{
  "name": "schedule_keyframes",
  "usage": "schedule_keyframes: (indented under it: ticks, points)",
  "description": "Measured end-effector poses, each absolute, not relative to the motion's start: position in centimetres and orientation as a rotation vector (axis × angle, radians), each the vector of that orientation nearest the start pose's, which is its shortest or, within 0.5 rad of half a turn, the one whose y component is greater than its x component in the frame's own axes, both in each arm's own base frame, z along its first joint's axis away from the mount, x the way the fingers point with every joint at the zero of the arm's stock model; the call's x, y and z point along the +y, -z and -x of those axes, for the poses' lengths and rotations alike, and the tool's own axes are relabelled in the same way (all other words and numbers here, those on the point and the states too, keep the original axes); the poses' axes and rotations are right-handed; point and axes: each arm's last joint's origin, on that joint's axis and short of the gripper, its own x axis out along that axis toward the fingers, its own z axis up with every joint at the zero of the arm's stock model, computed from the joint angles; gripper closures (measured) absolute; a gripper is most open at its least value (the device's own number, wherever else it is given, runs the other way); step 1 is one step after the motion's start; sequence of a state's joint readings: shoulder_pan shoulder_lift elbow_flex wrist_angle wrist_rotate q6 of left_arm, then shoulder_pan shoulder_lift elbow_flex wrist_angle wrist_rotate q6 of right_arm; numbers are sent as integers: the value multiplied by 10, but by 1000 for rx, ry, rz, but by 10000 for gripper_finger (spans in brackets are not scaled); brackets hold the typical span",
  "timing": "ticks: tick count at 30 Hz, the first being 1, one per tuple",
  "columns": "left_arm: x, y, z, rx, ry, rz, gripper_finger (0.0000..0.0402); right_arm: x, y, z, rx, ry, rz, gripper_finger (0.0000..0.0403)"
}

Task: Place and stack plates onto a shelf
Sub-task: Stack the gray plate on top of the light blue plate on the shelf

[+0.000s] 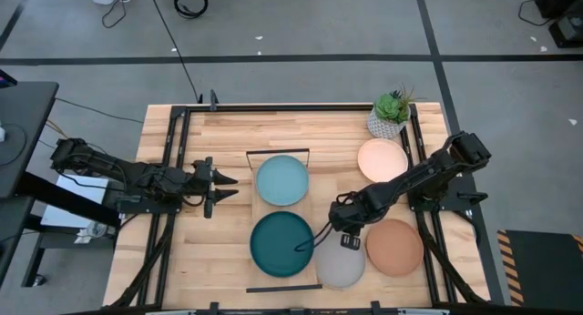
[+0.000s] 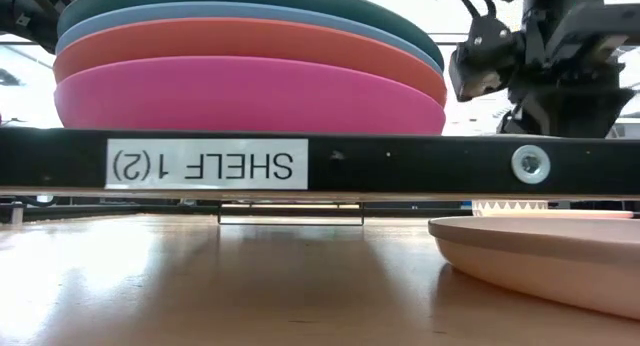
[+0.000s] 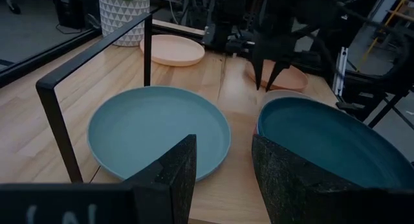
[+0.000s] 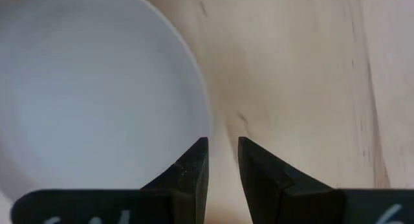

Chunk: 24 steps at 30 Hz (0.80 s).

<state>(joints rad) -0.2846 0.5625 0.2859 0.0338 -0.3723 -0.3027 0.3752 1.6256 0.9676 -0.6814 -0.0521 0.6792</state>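
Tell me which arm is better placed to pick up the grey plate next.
The right. Its gripper hangs directly over the grey plate, fingers slightly open at its rim. The left gripper waits across the table, beyond the pale aqua plate and the stack.

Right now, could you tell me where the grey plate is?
In the high view the grey plate lies on the table's right half near the front edge, between the dark teal plate and the terracotta plate, under the right gripper.
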Motion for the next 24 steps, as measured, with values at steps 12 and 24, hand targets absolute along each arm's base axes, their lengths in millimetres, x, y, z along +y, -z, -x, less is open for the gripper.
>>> schedule_keyframes:
  ticks: [12,24]
  points:
    - [-29,-212,-138,214,-121,223,246,123,-163,-267,1347,78,-298,313]
    - [-29,-212,-138,214,-121,223,246,124,-156,-269,1367,66,-272,313]
